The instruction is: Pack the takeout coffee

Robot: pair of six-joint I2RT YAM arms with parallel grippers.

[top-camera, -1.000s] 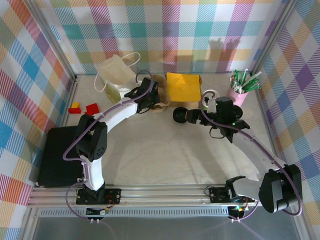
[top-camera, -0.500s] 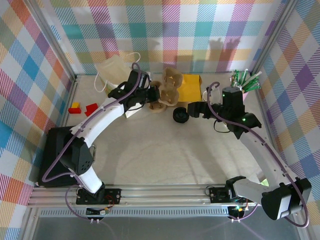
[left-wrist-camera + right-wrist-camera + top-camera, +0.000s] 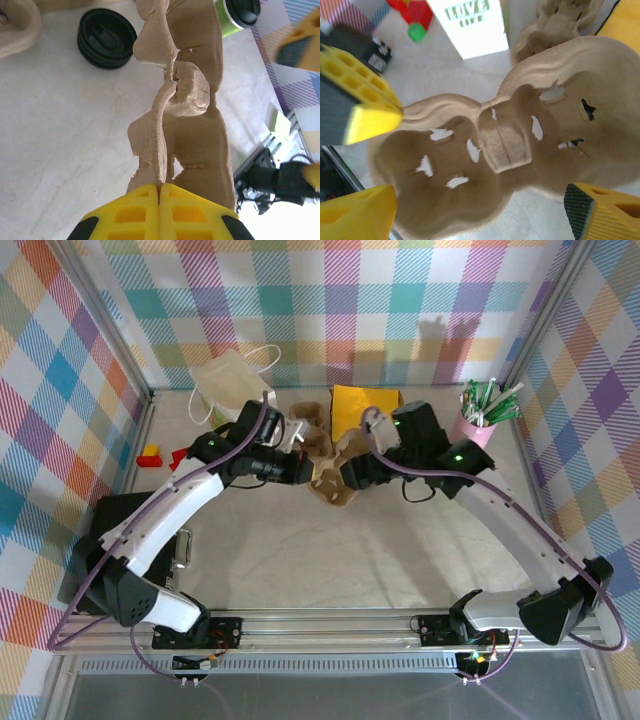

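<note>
- Yellow fingers of the left gripper [image 3: 160, 189] are pressed together on the rim of the pulp carrier [image 3: 197, 135], which the left wrist view sees edge-on.
- Right gripper [image 3: 480, 212]: fingers spread wide, one either side of the carrier's cup wells, gripping nothing.
- Takeout coffee [image 3: 235, 14] shows just past the carrier's far end, lid on, outside the wells. Can't tell if it's upright.
- Loose black lid [image 3: 106, 37] lies on the table [image 3: 300, 560] beside the carrier.
- Further out: second carrier [image 3: 565, 20], white bag [image 3: 232, 380], pink cup [image 3: 478, 428].
</note>
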